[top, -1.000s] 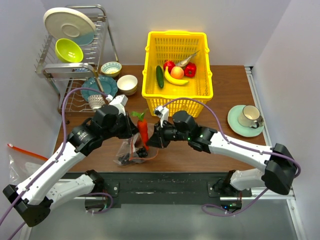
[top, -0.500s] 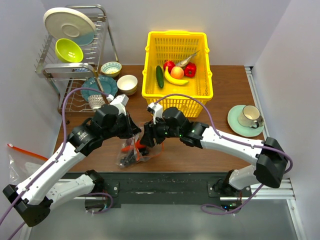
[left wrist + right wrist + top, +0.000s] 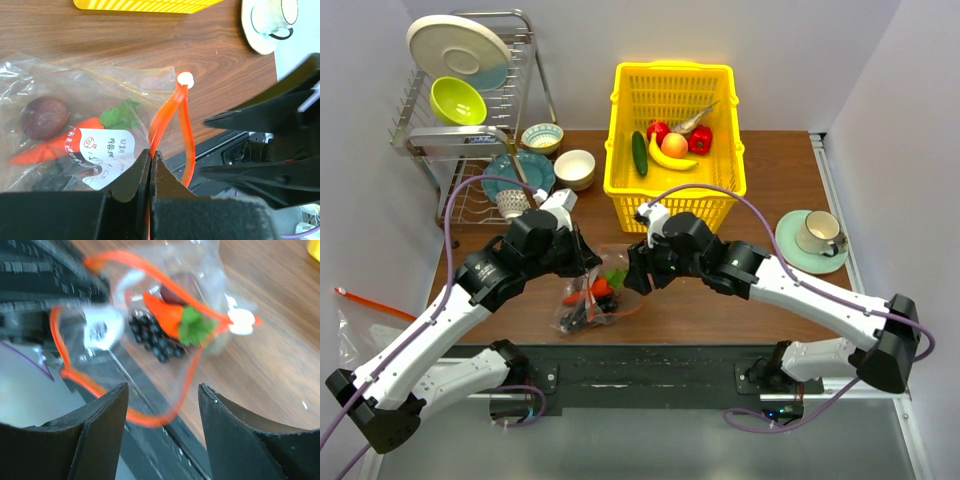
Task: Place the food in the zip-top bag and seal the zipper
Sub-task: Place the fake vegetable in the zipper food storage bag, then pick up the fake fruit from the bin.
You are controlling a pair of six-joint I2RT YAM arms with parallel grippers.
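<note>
**Q:** On the near half of the worktop [image 3: 775, 175], what lies between the two arms?
**A:** The zip-top bag [image 3: 590, 300], clear and crinkled, with its mouth gaping. Inside it are a carrot [image 3: 52, 146] with green leaves, a dark round piece [image 3: 44, 117] and dark grapes [image 3: 150, 337].

**Q:** Which claw holds it?
**A:** The left claw [image 3: 151, 156]. Its jaws are pressed together on the zipper [image 3: 161, 116], the red-orange strip along the mouth. From there the strip runs to its small white end piece [image 3: 184, 78].

**Q:** And the right claw [image 3: 162, 387]?
**A:** Its jaws are apart and grip nothing. It hangs just beside the bag's mouth, facing the opening. Its wrist view looks through the orange loop at the carrot.

**Q:** Is the zipper sealed?
**A:** No. Its two strands stand apart.

**Q:** Where is the rest of the food?
**A:** In the yellow basket [image 3: 672, 68], toward the back of the worktop and well apart from the bag. There lie a cucumber [image 3: 639, 153], banana [image 3: 670, 156], apple [image 3: 657, 130], peach [image 3: 674, 144], red pepper [image 3: 700, 139] and grey-beige piece [image 3: 692, 121], clustered together.
</note>
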